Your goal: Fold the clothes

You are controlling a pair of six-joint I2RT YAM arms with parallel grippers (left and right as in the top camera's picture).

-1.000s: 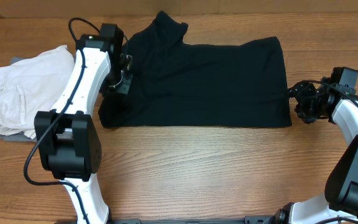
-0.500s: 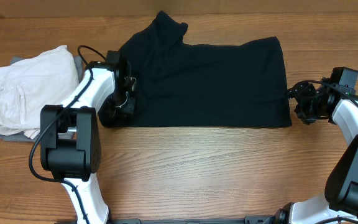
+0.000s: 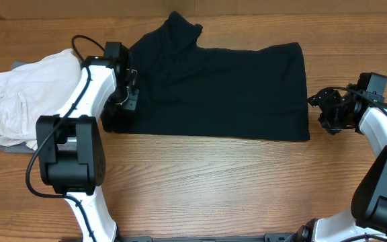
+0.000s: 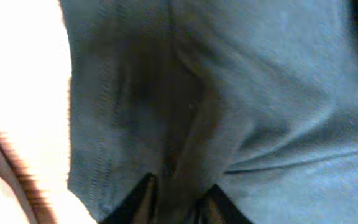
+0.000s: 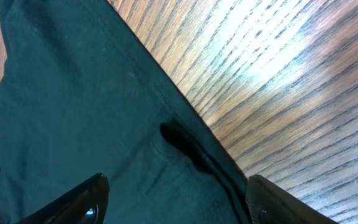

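Dragging the black T-shirt (image 3: 227, 87) slightly leftward since half a second ago, with the left gripper (image 3: 127, 102) clamping a raised fold between near-closed jaws. Holding the right gripper (image 3: 320, 112) wide apart, straddling the shirt's right hem.

Overhead: bright even light, sharp, soft shadows beside the arms. Left wrist: everything blurred, T-shirt (image 4: 278, 93) washed out to grey, blown-out white patch left of the left gripper (image 4: 182, 202). Right wrist: hard glare on the table (image 5: 278, 74) above-right of the right gripper (image 5: 176, 199), whose fingertips are out of focus.
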